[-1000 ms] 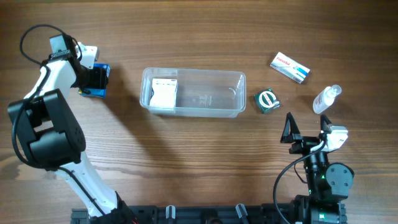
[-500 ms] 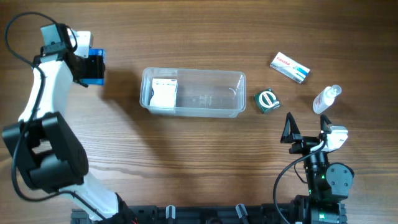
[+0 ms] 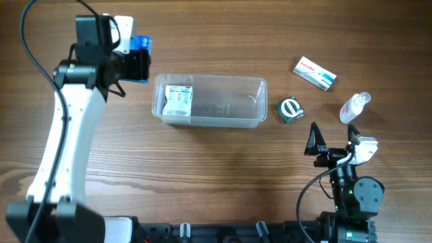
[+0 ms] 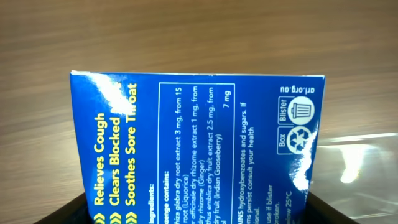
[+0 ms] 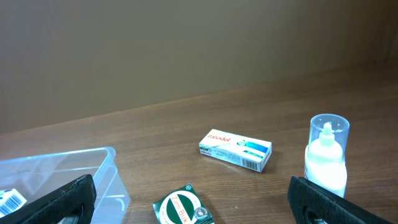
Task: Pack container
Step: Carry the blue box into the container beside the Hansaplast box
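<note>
The clear plastic container [image 3: 216,101] lies mid-table with a small white box [image 3: 179,101] in its left end; its corner shows in the right wrist view [image 5: 74,174]. My left gripper [image 3: 137,61] is shut on a blue medicine box [image 3: 140,44], held in the air just left of and behind the container's left end. The blue box fills the left wrist view [image 4: 199,149]. My right gripper [image 3: 332,143] is open and empty at the right front, near a green tin [image 3: 289,109].
A white and blue box [image 3: 315,73] and a small white bottle [image 3: 354,106] lie right of the container, and both show in the right wrist view, the box [image 5: 235,149] left of the bottle [image 5: 325,155]. The green tin [image 5: 185,206] lies nearest that gripper.
My left gripper has lifted the blue box off the table at the far left and carried it right toward the container. The right arm has not moved.
</note>
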